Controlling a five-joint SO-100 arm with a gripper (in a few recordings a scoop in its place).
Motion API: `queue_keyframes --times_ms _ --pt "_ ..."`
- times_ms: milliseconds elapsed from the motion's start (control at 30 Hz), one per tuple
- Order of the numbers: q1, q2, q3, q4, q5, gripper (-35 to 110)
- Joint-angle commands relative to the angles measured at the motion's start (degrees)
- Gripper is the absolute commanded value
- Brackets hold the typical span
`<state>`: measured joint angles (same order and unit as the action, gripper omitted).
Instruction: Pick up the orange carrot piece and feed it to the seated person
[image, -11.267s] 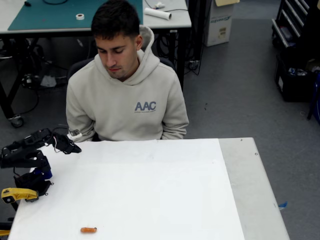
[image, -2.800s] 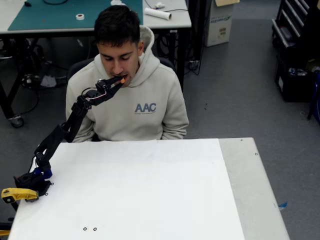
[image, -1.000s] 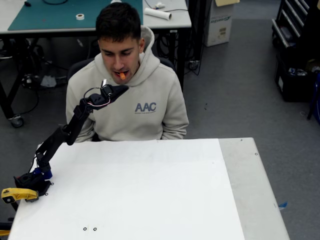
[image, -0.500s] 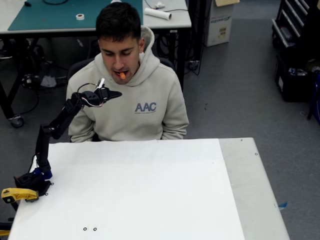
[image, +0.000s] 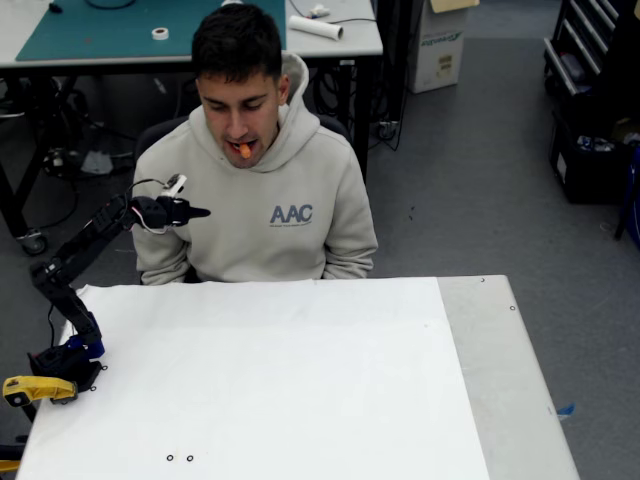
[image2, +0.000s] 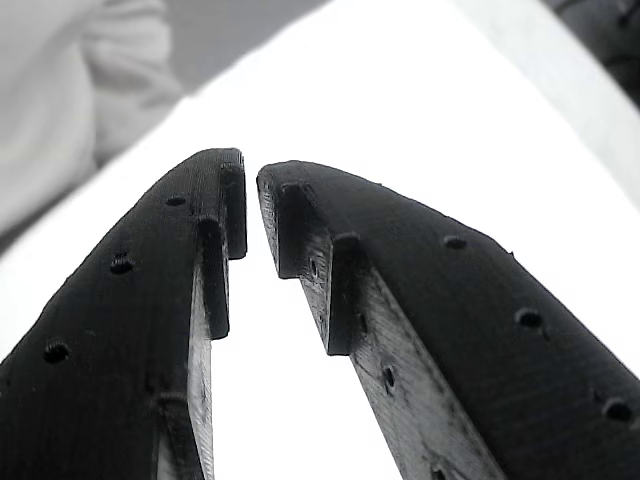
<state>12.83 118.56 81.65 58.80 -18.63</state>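
Carrot piece sits between lips of seated person, orange end sticking out. Gripper in fixed view hangs lower and to left of carrot, apart from it, in front of person's shoulder, tips pointing right. In wrist view gripper holds nothing: black fingers nearly together, narrow gap at tips, white table below. Yellow tool lies by arm base at table's left edge.

The seated person wears a hoodie reading "AAC" on the chest (smaller line beneath unreadable).
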Motion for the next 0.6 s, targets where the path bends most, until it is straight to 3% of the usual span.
queue_keyframes --times_ms 0,567 --pt "-1.14 11.16 7.73 0.26 1.49 -3" --pt "-13.62 50.27 48.78 0.26 13.18 -3"
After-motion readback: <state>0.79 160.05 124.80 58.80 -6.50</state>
